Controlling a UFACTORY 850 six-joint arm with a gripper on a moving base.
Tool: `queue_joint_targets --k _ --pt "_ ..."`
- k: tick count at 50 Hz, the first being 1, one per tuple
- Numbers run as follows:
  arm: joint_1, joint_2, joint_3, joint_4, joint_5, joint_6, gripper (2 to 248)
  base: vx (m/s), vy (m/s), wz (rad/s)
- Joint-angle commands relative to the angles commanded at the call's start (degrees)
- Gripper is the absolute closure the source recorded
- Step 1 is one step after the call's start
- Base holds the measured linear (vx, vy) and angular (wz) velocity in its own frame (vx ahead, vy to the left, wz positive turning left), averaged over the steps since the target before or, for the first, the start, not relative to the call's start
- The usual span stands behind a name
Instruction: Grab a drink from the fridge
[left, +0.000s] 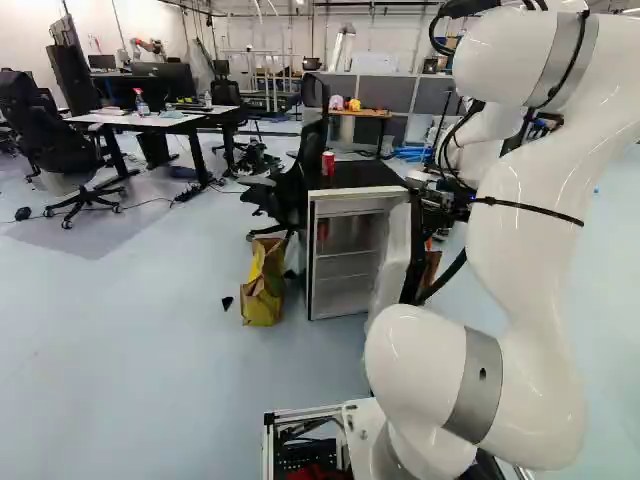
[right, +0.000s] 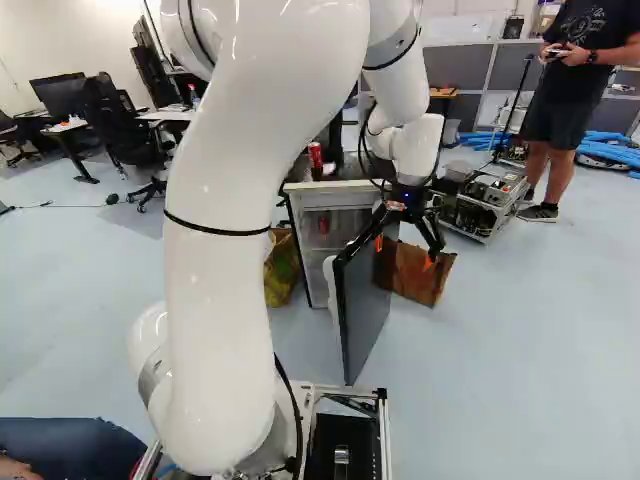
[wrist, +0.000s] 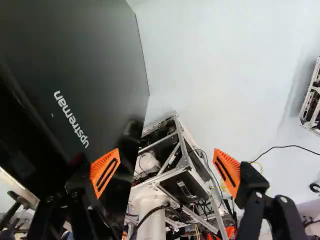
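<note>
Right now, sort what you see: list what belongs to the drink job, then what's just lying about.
Job:
- open fridge
- its door
- red can inside, probably the drink
- my gripper

Lying about:
- red can on top, seemingly outside the job
- yellow bag
- brown bag
- office chair
- blue tubes

The base views look ahead and slightly down from behind the arm (left: 530, 250), left and right, sharing the fridge (left: 345, 255); the wrist view looks from close beside its door (wrist: 95, 65) back toward the base (wrist: 184, 187).
</note>
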Motion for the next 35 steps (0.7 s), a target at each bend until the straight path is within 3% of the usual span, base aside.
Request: queue_joint_targets --k 35 --pt "7.7 3.3 5.3 0.0 0.4 0.0 3 0.0 0.0 0.0"
